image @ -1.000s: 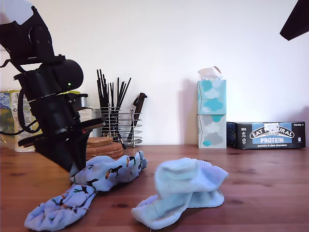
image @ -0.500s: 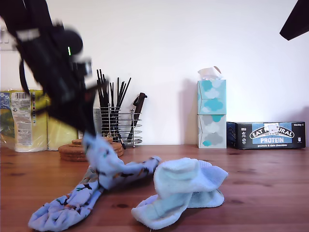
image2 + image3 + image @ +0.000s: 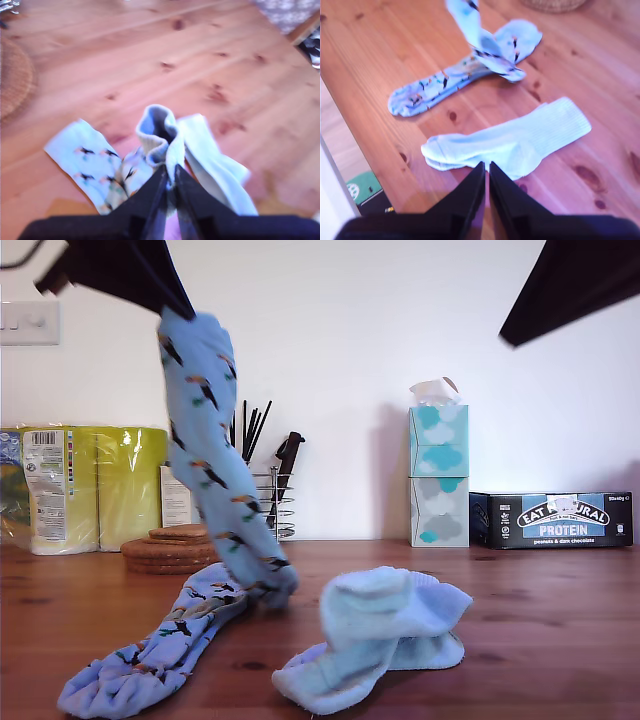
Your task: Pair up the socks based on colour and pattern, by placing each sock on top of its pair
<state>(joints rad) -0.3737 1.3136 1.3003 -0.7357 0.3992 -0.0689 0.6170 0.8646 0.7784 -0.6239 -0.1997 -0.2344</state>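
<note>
My first gripper [image 3: 176, 308] is high at the exterior view's left, shut on the cuff of a toucan-print sock [image 3: 205, 440]. That sock hangs down, its toe resting on the wooden table. In the first wrist view the fingers [image 3: 171, 176] pinch the cuff [image 3: 156, 129]. The other toucan sock [image 3: 150, 655] lies flat beneath it. Two plain pale blue socks [image 3: 380, 635] lie stacked in the middle. My second gripper [image 3: 486, 170] hovers shut and empty above the plain socks [image 3: 520, 140]; it shows as a dark shape [image 3: 512, 336] at the exterior view's upper right.
Along the back wall stand yellow packs [image 3: 90, 485], cork coasters [image 3: 175, 545], a wire utensil holder [image 3: 255, 495], two stacked tissue boxes [image 3: 438, 475] and a protein bar box [image 3: 555, 520]. The table's edge [image 3: 340, 165] shows in the second wrist view.
My first gripper has risen from table height to the top of the exterior view, pulling one toucan sock up off the other. The second arm has come further into view.
</note>
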